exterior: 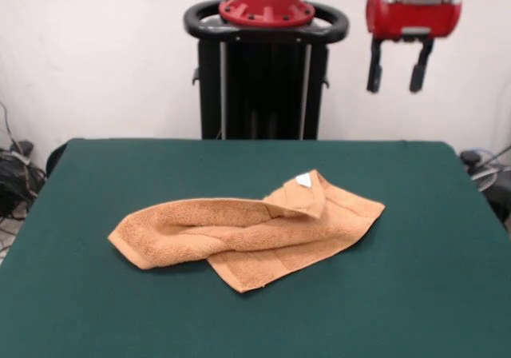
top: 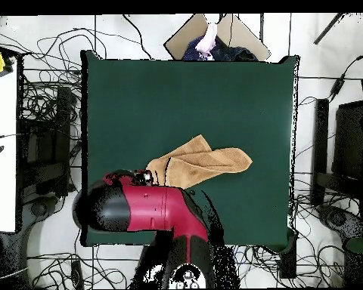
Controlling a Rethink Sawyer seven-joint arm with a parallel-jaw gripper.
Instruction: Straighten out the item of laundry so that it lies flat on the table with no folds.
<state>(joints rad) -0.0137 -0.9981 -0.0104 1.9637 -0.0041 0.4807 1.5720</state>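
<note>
The peach-orange towel (exterior: 247, 234) lies crumpled near the middle of the dark green table (exterior: 88, 294), folded over itself lengthwise. One corner is turned back and shows its small white tag (exterior: 303, 180). My gripper (exterior: 397, 66) hangs open and empty high above the table's far right side, well clear of the towel. In the overhead view the towel (top: 203, 162) is a folded strip on the table (top: 177, 91). The red arm (top: 150, 210) lies over the table's near left corner, covers the towel's left end and hides the gripper.
The black pedestal (exterior: 263, 78) stands behind the table's far edge. Cables and dark equipment (top: 44, 143) ring the table on the floor. A brown board (top: 230, 32) with something pink and dark on it lies past the table's top edge in the overhead view.
</note>
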